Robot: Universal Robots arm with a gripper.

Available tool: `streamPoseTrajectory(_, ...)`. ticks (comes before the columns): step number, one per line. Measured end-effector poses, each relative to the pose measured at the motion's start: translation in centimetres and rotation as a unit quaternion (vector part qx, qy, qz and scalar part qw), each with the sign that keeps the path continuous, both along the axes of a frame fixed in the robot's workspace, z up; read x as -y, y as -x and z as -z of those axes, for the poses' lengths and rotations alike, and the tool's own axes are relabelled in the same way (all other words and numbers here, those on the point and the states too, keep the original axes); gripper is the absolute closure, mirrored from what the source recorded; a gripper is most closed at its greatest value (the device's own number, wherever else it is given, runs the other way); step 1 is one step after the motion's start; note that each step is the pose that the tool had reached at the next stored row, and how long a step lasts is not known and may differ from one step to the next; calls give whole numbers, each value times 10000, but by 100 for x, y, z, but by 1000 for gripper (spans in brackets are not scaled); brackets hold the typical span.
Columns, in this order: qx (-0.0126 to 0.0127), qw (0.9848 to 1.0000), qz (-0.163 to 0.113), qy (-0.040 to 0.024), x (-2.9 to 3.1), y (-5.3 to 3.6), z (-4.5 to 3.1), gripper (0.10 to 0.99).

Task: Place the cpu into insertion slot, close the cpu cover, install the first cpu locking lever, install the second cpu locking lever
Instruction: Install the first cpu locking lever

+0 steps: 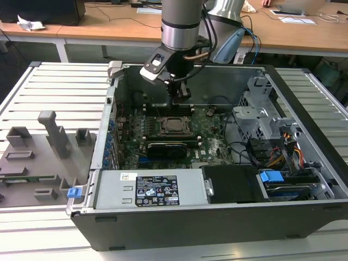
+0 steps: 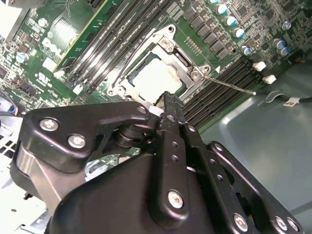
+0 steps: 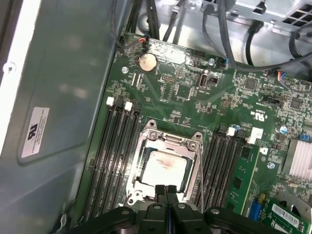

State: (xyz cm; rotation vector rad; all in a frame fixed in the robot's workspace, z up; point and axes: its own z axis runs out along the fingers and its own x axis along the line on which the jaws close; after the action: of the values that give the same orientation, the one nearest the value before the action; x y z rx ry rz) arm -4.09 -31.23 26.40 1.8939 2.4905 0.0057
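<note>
Grey metal slats form the surface (image 1: pixel 54 76) that carries the open computer case (image 1: pixel 217 223) in the exterior view, with a grey parts tray (image 1: pixel 38 152) on the exterior view's left. The arm reaches down into the case and its pincer (image 1: pixel 180 97) hangs just above the insertion slot (image 1: pixel 165 126), where the cpu (image 1: pixel 175 125) sits as a small pale square on the green board. The second wrist view looks along the pincer (image 2: pixel 168 100) and adds the grip. The fingers are clenched together with nothing between them, their tip close over the edge of the cpu cover (image 2: pixel 181 57), which lies flat around the cpu (image 2: pixel 155 78). I cannot tell whether tip and cover touch. A thin wire locking lever (image 2: pixel 229 84) juts from the cover's corner across the memory slots (image 2: pixel 214 100) toward the case wall. The first wrist view looks down on the socket. The fingertips (image 3: pixel 159 191) meet at one edge of the cpu cover (image 3: pixel 168 140), and the cpu (image 3: pixel 163 168) fills the cover's cut-out. Memory slots (image 3: pixel 114 161) flank both sides, and a coin cell (image 3: pixel 147 62) lies beyond the socket near the board's edge.
</note>
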Motion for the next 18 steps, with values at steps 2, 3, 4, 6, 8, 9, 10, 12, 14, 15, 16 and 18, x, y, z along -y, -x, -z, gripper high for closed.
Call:
streamPoseTrajectory(2,0,10000,-78,0,0,0,0,980)
streamPoseTrajectory(3,0,9999,-127,1,0,0,0,980)
streamPoseTrajectory(4,0,9999,-168,3,0,0,0,980)
streamPoseTrajectory(6,0,9996,-271,11,0,0,0,980)
streamPoseTrajectory(8,-1,9993,-362,43,0,0,0,980)
streamPoseTrajectory(9,-2,9991,-412,66,0,0,0,980)
streamPoseTrajectory(10,-2,9990,-445,73,0,0,0,980)
streamPoseTrajectory(12,-2,9989,-471,84,0,0,0,980)
streamPoseTrajectory(14,-3,9988,-479,99,2,2,0,980)
streamPoseTrajectory(15,-3,9988,-481,99,2,2,0,980)
streamPoseTrajectory(16,-3,9988,-486,101,2,2,0,980)
streamPoseTrajectory(18,-2,9985,-538,102,2,2,0,980)
